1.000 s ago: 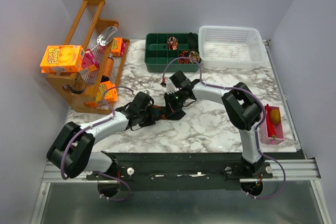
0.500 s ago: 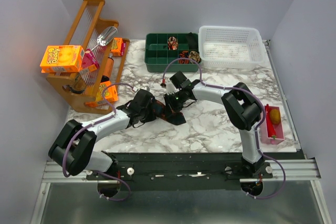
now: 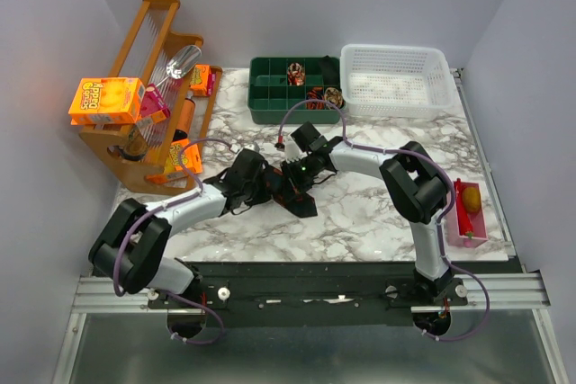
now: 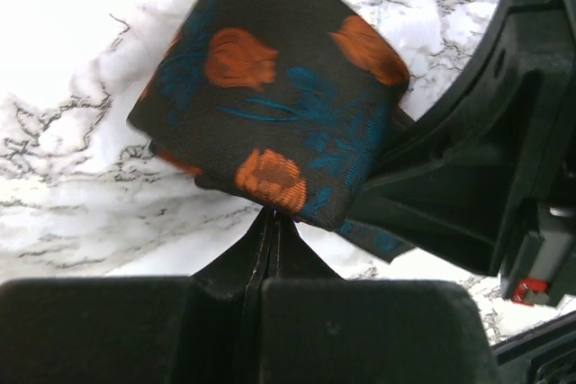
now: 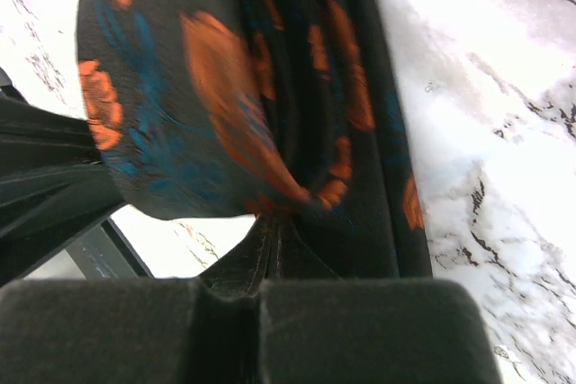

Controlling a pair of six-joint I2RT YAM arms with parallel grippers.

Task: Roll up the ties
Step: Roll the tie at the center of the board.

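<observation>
Tie [image 4: 270, 105], dark navy with orange blooms and teal leaves, partly coiled at mid-table [image 3: 378, 213], left gripper [image 4: 270, 222] and right gripper [image 5: 274, 222] each pressed together pinching its fabric, crowding one another, green tray [image 3: 270, 116] with 3 rolled coils [image 3: 295, 72] behind

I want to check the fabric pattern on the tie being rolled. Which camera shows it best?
Left wrist: the tie fills the frame in focus, orange flowers and teal leaves clear. Right wrist shows it close but blurred. Top external shows only a small dark scrap.
</observation>
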